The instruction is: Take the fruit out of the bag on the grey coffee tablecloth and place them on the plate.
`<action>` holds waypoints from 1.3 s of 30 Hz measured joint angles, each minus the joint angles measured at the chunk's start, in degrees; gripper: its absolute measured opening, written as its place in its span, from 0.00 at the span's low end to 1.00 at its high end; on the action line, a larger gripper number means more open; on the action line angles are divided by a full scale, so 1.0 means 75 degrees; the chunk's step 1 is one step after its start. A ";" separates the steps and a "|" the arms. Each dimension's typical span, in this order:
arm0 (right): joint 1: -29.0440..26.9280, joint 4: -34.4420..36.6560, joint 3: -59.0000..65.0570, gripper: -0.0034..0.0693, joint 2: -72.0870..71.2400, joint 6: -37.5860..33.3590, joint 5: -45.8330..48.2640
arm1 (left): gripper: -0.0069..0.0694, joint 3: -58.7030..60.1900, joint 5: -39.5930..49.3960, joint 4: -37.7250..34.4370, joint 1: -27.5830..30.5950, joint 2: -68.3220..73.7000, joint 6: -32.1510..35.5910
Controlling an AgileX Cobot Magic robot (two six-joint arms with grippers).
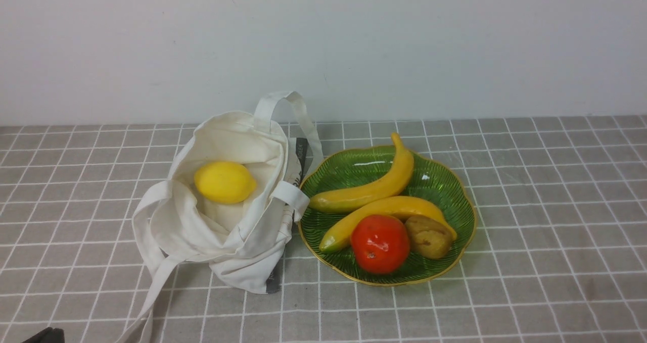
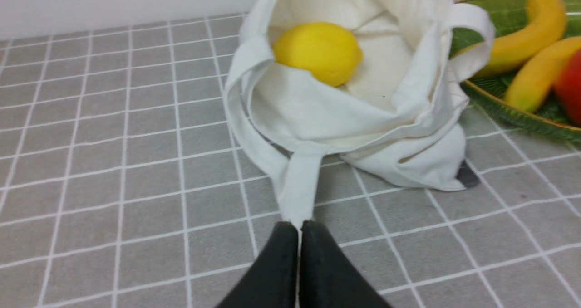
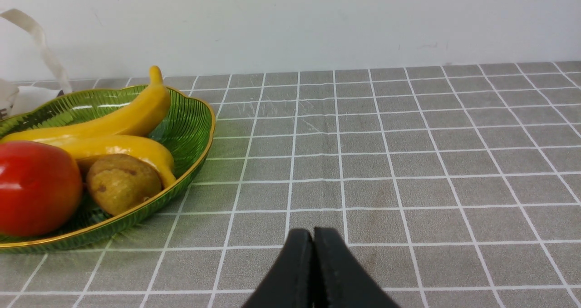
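Note:
The cream-white bag (image 1: pixel 242 252) lies open on the grey coffee tablecloth (image 1: pixel 530 232), left of centre. The yellow lemon (image 1: pixel 225 182) rests inside the bag's mouth, also seen in the left wrist view (image 2: pixel 317 53). The red-orange fruit (image 1: pixel 380 243) sits on the front of the green plate (image 1: pixel 354 168), right of the bag. My left gripper (image 2: pixel 298 226) is shut, low over the cloth in front of the bag, with a white strap (image 2: pixel 299 185) running up to its tips. Only its edge shows in the front view (image 1: pixel 45 335). My right gripper (image 3: pixel 313 233) is shut and empty, over the cloth right of the plate (image 3: pixel 186 117).
Two yellow bananas (image 1: pixel 374 186) and a brown pear-like fruit (image 1: pixel 428 237) also lie on the plate. A white wall stands behind the table. One bag handle (image 1: pixel 298 110) stands up beside the plate's rim.

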 joint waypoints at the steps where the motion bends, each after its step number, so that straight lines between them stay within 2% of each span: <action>1: 0.0000 0.0000 0.0000 0.03 0.0000 0.0000 0.0000 | 0.08 0.0144 0.0000 0.0007 0.0041 -0.0207 -0.0002; 7: 0.0000 0.0000 0.0000 0.03 0.0000 0.0000 0.0000 | 0.08 0.0475 -0.0012 0.0025 0.0065 -0.0833 -0.0125; 39: 0.0000 0.0000 0.0000 0.03 0.0000 0.0000 0.0000 | 0.08 0.0484 0.0069 0.0066 0.0065 -0.0835 -0.0343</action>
